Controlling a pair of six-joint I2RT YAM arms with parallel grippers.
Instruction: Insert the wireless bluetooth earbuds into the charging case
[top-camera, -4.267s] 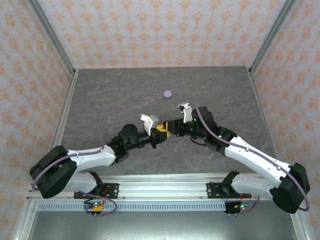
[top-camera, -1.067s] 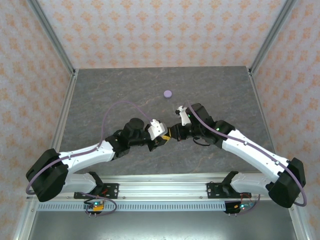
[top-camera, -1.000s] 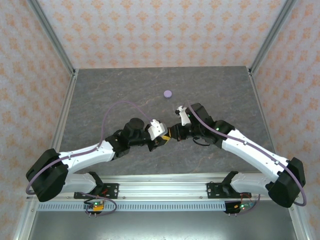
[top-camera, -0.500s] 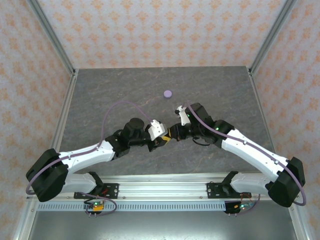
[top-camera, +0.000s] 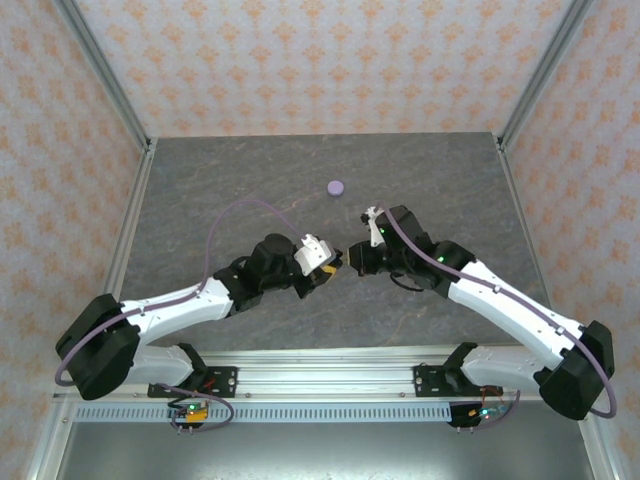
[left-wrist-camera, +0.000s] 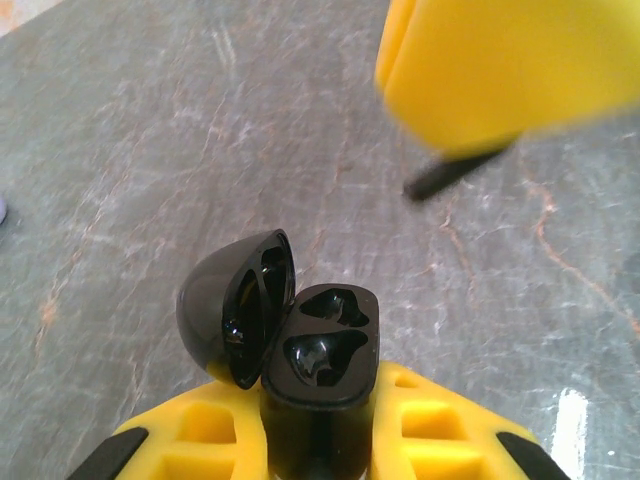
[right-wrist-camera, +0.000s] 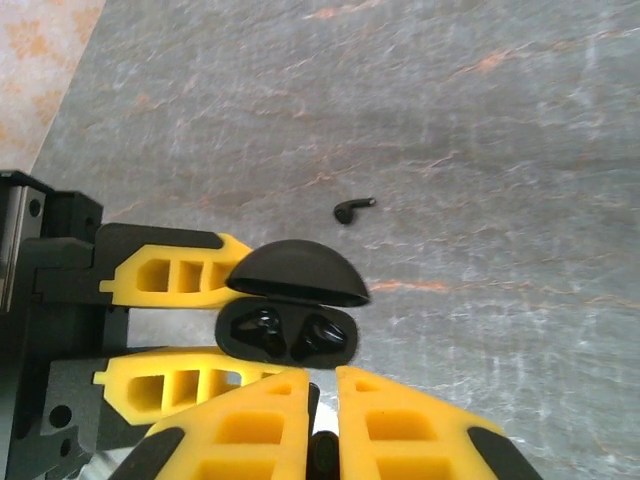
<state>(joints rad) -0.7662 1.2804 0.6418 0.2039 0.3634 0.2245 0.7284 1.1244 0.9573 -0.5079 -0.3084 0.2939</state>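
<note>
My left gripper (left-wrist-camera: 320, 425) is shut on a black charging case (left-wrist-camera: 320, 345) held upright, its lid (left-wrist-camera: 235, 305) swung open to the left. Both wells look empty. My right gripper (right-wrist-camera: 322, 375) hovers just in front of the case (right-wrist-camera: 288, 333) and is shut on a black earbud, whose stem (left-wrist-camera: 455, 172) sticks out below the yellow fingers (left-wrist-camera: 490, 70). A second black earbud (right-wrist-camera: 352, 209) lies loose on the table beyond the case. In the top view the left gripper (top-camera: 327, 270) and right gripper (top-camera: 353, 258) meet mid-table with a small gap.
A round lavender case (top-camera: 336, 186) sits shut on the grey marbled table (top-camera: 200, 190) behind the grippers. Metal frame posts and patterned walls bound the table on three sides.
The right gripper has drawn back a little to the right, opening a small gap to the left gripper. The left wrist has moved slightly down with the case.
</note>
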